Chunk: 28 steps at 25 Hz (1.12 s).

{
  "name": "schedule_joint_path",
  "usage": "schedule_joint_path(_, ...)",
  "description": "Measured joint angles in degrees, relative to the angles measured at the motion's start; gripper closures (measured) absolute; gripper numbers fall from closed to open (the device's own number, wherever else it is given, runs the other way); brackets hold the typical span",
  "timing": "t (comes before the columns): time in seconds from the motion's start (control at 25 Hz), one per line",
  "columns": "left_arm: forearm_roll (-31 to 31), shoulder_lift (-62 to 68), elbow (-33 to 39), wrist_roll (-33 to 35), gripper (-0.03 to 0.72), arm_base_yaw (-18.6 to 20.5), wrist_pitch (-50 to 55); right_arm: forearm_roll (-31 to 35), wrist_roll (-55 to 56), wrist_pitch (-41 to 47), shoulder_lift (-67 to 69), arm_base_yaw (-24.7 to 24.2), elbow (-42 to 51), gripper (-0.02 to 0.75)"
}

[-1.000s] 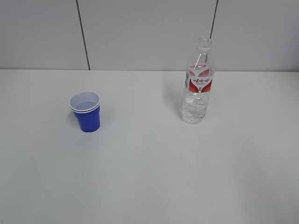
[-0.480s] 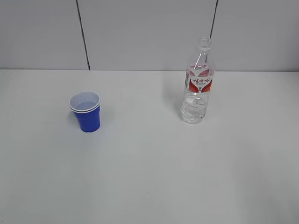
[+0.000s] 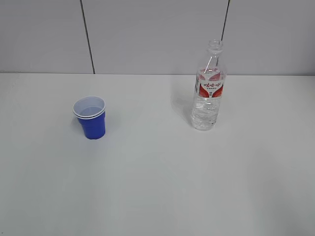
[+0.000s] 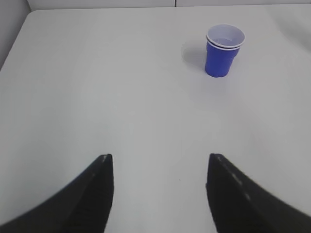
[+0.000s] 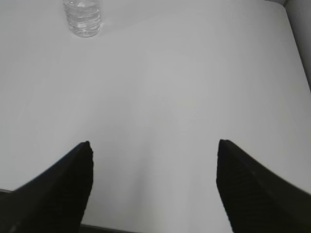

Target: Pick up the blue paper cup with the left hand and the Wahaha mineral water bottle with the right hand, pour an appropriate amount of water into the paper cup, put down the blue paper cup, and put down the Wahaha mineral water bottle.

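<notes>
The blue paper cup (image 3: pixel 90 118) stands upright on the white table, left of centre; the left wrist view has the cup (image 4: pixel 223 50) far ahead and to the right. The Wahaha mineral water bottle (image 3: pixel 209 88) stands upright and capless at the right, with water in its lower part. In the right wrist view only the bottle's base (image 5: pixel 83 17) shows, at the top left. My left gripper (image 4: pixel 159 160) is open over bare table, well short of the cup. My right gripper (image 5: pixel 154 144) is open too, far from the bottle. Neither arm appears in the exterior view.
The white table (image 3: pixel 157 172) runs back to a grey panelled wall (image 3: pixel 157 34). The table's left edge (image 4: pixel 14 43) shows in the left wrist view, its right edge (image 5: pixel 296 43) in the right wrist view, its near edge (image 5: pixel 43 195) at the bottom left.
</notes>
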Motion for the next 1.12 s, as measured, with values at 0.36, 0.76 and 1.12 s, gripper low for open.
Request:
schedule_joint_path(0.36,0.0,0.0,0.0,0.0,0.23,2.01,0.0,0.0,0.0,0.0,0.0,-1.57,0.0,0.149)
schedule_joint_path(0.76,0.0,0.0,0.0,0.0,0.258,2.55,0.0,0.0,0.0,-0.04,0.0,-6.73,0.0,0.149)
schedule_joint_path(1.12,0.0,0.0,0.0,0.0,0.265,2.55,0.0,0.0,0.0,-0.04,0.0,-14.2,0.0,0.15)
